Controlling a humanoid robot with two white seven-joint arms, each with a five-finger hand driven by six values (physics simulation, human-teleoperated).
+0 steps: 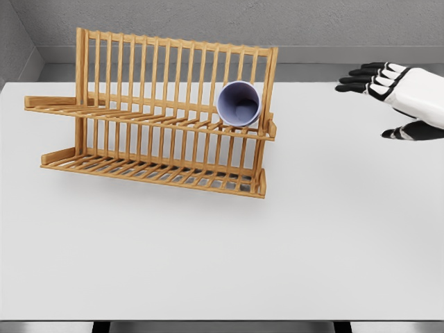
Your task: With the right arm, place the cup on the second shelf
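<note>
- Head view, single frame. Your right robot hand (394,97) enters from the right edge, upper part of the frame, above the far right of the white surface (333,229).
- Right robot hand state: fingers (361,78) extended and spread, pointing left toward the rack; thumb (406,132) held apart below them. It has hold of nothing.
- Hand shell is white, finger segments black.
- Your left robot hand does not show in this view.
- Cup (239,104): pale lavender, standing upright on the upper shelf (152,119) of the wooden dish rack (163,114), at that shelf's right end. Its open mouth faces the camera, so you look straight into the interior.
- The cup rests against the rack's slatted back, just beside the right upright post (268,76).
- Cup and right robot hand are well apart; bare surface lies between them.
- Rack: two slatted tiers, tall slatted back. Lower shelf (152,170) carries nothing that you can see.
- Rack stands on the left-centre of the surface, slightly angled, its right end nearer the camera.
- Grey wall (312,24) behind the surface's far edge.
</note>
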